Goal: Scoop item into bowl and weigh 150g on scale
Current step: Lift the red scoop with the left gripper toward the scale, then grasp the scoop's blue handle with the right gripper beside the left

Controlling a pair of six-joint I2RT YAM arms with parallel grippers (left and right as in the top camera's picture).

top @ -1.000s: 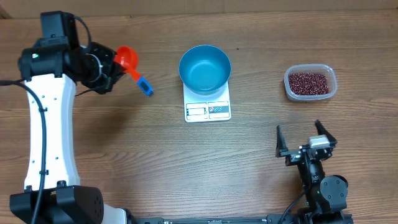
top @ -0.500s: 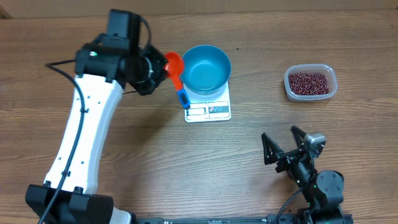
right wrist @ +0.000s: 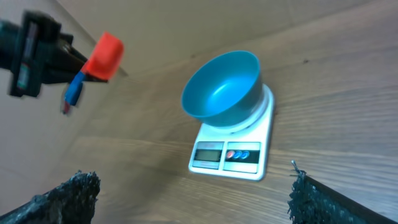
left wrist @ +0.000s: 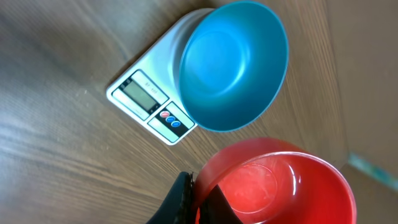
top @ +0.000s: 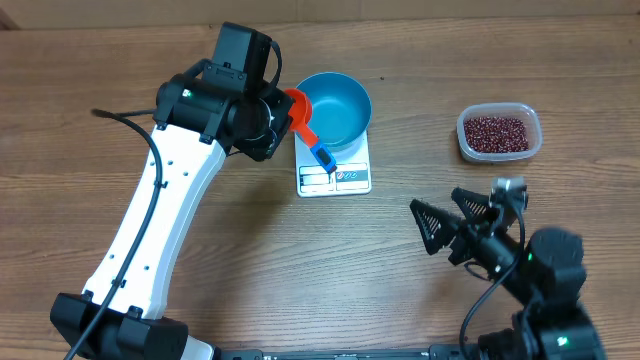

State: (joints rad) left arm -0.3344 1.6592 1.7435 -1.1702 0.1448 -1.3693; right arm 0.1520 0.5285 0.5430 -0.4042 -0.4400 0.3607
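The wooden table [top: 330, 270] fills the whole overhead view. The white left arm [top: 160, 210] now slants from the lower left up to the upper middle of the frame. A second ago it stood upright along the left edge, and half a second ago it had swung only partway across. The right arm's body sits in the lower right. Its right gripper [top: 448, 218] has turned from pointing up the frame to pointing left, and its two fingers are spread wide with nothing between them, as before. The white scale [top: 335, 176] lies at upper centre with its display and buttons toward the bottom of the frame. The blue bowl [top: 335, 105] stands on its far part, and neither has moved. The clear tub [top: 499, 133] stays at the upper right, well apart from the bowl. The left gripper [top: 278, 112] is clamped on the red scoop [top: 298, 106]. In the overhead view the scoop now overlaps the bowl's left rim, and its blue handle tip reaches over the scale. A second ago it was far off in the upper left. The left wrist view shows only glossy red plastic inside the scoop. The beans [top: 495, 131] all lie heaped in the tub.
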